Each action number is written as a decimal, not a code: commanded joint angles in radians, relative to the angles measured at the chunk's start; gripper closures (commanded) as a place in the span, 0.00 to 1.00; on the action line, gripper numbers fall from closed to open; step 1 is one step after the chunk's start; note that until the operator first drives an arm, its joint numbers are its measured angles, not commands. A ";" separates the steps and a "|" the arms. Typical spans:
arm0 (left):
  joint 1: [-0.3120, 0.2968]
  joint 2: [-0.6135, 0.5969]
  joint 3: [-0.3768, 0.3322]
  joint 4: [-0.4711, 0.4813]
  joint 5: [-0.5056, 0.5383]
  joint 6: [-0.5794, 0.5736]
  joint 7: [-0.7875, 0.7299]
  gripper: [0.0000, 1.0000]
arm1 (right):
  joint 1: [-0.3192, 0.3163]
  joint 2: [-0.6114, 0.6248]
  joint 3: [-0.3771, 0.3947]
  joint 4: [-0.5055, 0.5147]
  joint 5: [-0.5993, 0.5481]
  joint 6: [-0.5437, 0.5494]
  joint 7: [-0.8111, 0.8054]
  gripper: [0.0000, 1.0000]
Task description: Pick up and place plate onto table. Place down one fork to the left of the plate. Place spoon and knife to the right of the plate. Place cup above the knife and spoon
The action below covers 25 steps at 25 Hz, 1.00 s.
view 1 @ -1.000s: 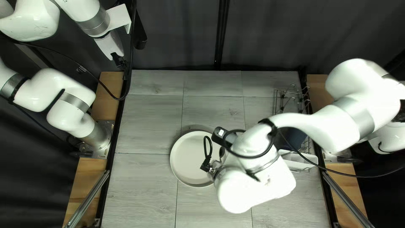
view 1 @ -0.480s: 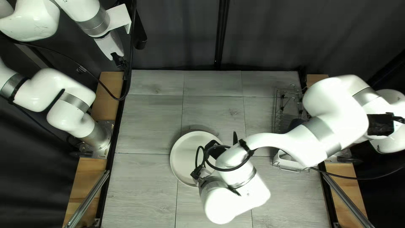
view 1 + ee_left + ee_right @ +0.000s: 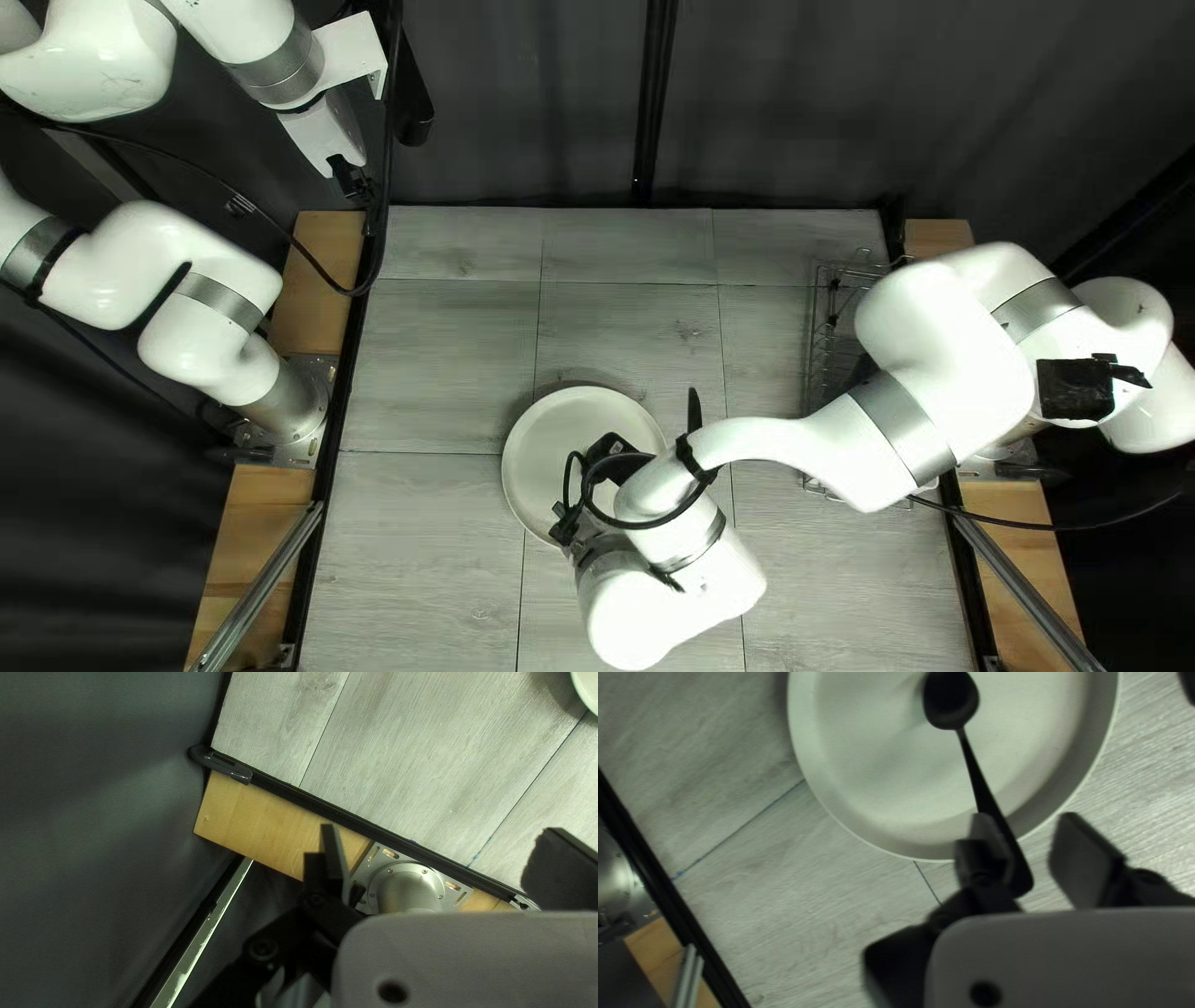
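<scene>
- Your plate (image 3: 554,438) sits on the worktop (image 3: 430,373).
- Your spoon (image 3: 951,700) crosses its rim.
- A utensil (image 3: 693,408) lies right of the plate.
- Your rack (image 3: 814,336) stands farther right.

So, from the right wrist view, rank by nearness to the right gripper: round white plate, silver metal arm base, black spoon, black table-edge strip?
1. Spoon, its handle at the right gripper.
2. Plate, just ahead.
3. Strip, on the left arm's side.
4. Base, beyond the strip.
</scene>
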 commanded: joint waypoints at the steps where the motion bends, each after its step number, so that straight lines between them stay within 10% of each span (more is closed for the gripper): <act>1: 0.000 0.000 0.000 0.000 0.000 0.000 0.000 0.00 | 0.004 -0.028 0.047 0.059 0.057 0.114 -0.114 0.00; 12: 0.000 0.000 0.000 0.000 0.000 0.000 0.000 0.00 | -0.017 -0.116 0.072 0.011 0.090 0.205 -0.225 0.00; 16: 0.000 0.000 0.000 0.000 0.000 0.000 0.000 0.00 | -0.114 -0.381 0.091 -0.314 0.213 0.175 -0.252 0.00; 25: 0.000 0.000 0.000 0.000 0.000 0.000 0.000 0.00 | -0.152 -0.692 0.064 -0.661 0.419 0.190 -0.178 0.00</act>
